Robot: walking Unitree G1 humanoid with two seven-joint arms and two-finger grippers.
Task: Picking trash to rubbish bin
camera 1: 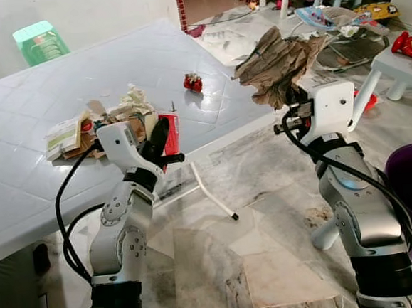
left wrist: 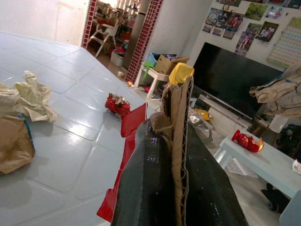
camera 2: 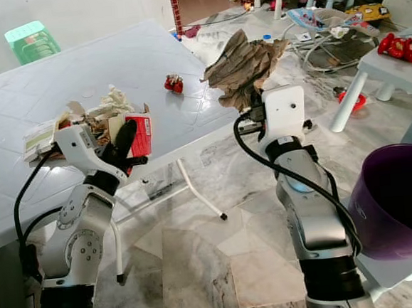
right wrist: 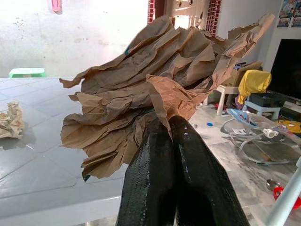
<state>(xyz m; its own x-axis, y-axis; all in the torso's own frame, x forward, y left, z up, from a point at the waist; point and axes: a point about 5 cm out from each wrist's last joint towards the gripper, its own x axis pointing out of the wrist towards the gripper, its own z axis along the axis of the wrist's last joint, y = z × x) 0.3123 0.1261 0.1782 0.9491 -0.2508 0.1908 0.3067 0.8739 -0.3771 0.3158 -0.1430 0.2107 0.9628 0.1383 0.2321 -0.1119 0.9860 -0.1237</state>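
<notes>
room: marble-tiled floor (camera 1: 272, 263) in a lived-in room, with toys and a baby bouncer scattered at the far side.
table: white plastic table (camera 1: 79, 85) fills the robot's left and middle; a green stool (camera 1: 40, 40) stands beyond its far corner.
trash pile: crumpled paper and cardboard scraps (camera 1: 82, 128) lie on the table near its front edge, just beyond the left arm.
red packet: flat red packet (camera 2: 142, 134) held up in the left gripper, part of the cardboard it grips.
small red toy: sits alone on the table (camera 1: 192, 82), well apart from the pile.
left gripper: raised at the table's front edge (camera 1: 164, 146); its black fingers (left wrist: 150, 188) are pressed together on a strip of corrugated cardboard (left wrist: 178, 122) standing upright between them.
right gripper: lifted off the table's right corner (right wrist: 171, 127); fingers clamped tight on a large wad of crumpled brown paper (right wrist: 150, 80), which fans out above them.
rubbish bin: purple bin (camera 2: 395, 196) stands on a small light-coloured table by the robot's right side, near the right arm's elbow, open top facing up.
small white table: off to the right (camera 1: 406, 63), red toys on it.
</notes>
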